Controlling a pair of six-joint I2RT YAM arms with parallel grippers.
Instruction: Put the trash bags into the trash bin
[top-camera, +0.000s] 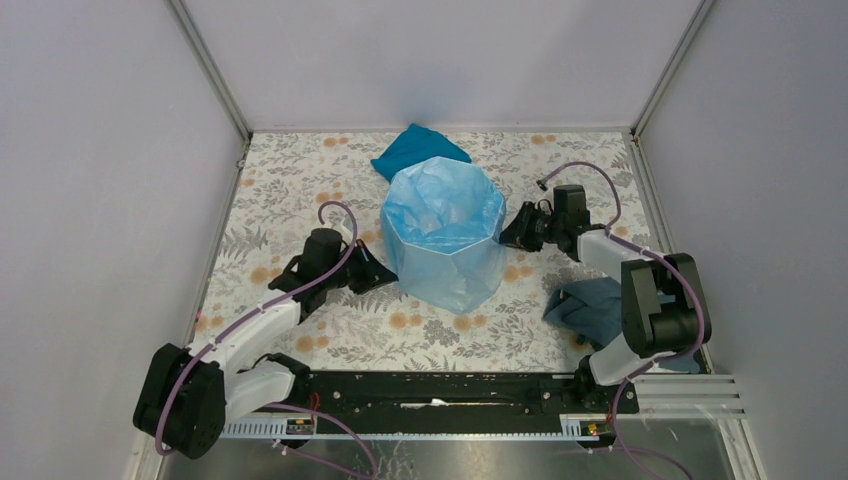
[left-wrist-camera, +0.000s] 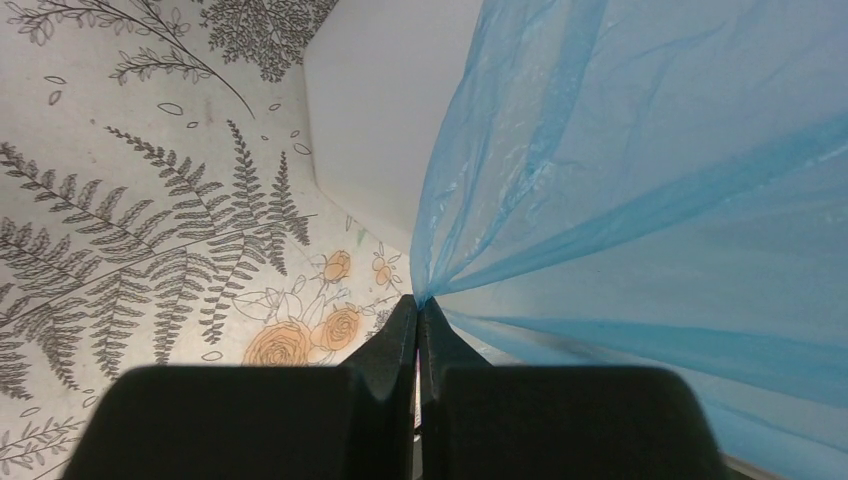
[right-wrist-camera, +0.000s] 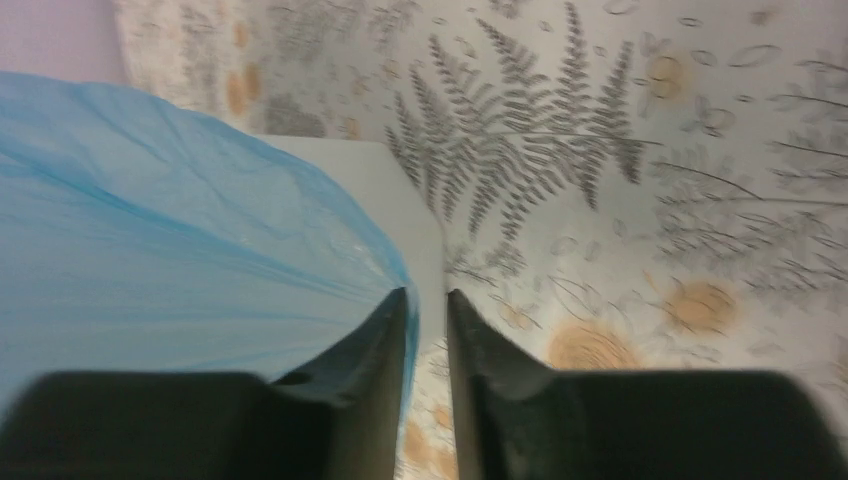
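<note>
The light-blue trash bag (top-camera: 440, 215) is draped inside and over the white trash bin (left-wrist-camera: 370, 130), which stands mid-table; the film covers the bin's sides down to near its base. My left gripper (top-camera: 385, 275) is at the bin's left side, shut on a pinch of the bag film (left-wrist-camera: 620, 200), which fans out taut from the tips (left-wrist-camera: 418, 303). My right gripper (top-camera: 507, 235) is at the bin's right side. Its jaws (right-wrist-camera: 426, 295) stand a narrow gap apart, with the bag's edge (right-wrist-camera: 180, 230) lying against the left finger (right-wrist-camera: 385, 330) and the bin wall (right-wrist-camera: 400, 190) just ahead.
A teal-blue folded cloth (top-camera: 415, 150) lies behind the bin. A grey-blue cloth (top-camera: 588, 305) lies at the right, by the right arm. Pale enclosure walls close in the floral table (top-camera: 290, 190) on three sides. A black rail (top-camera: 450, 390) runs along the near edge.
</note>
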